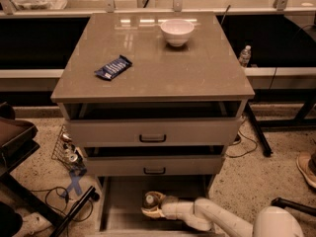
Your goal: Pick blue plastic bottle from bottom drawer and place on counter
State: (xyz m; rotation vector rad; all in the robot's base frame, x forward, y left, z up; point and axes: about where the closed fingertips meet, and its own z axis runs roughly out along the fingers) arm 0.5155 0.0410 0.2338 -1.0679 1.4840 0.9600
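Note:
The bottom drawer point(122, 207) is pulled open below the two upper drawers. The blue plastic bottle point(149, 200) stands in it; from above I mainly see its white cap. My gripper point(151, 205) reaches into the drawer from the lower right on its white arm point(217, 216). Its fingers sit on either side of the bottle and press against it. The bottle rests low in the drawer, at about floor level. The counter point(163, 73) is the glossy grey-brown top of the cabinet, well above the gripper.
A white bowl point(177, 31) and a flat blue snack wrapper point(113, 67) lie on the counter. The two upper drawers point(153, 131) stand slightly open, overhanging the bottom drawer. Another bottle point(245, 56) stands on the ledge behind, right. A wire basket point(66, 149) and cables lie left.

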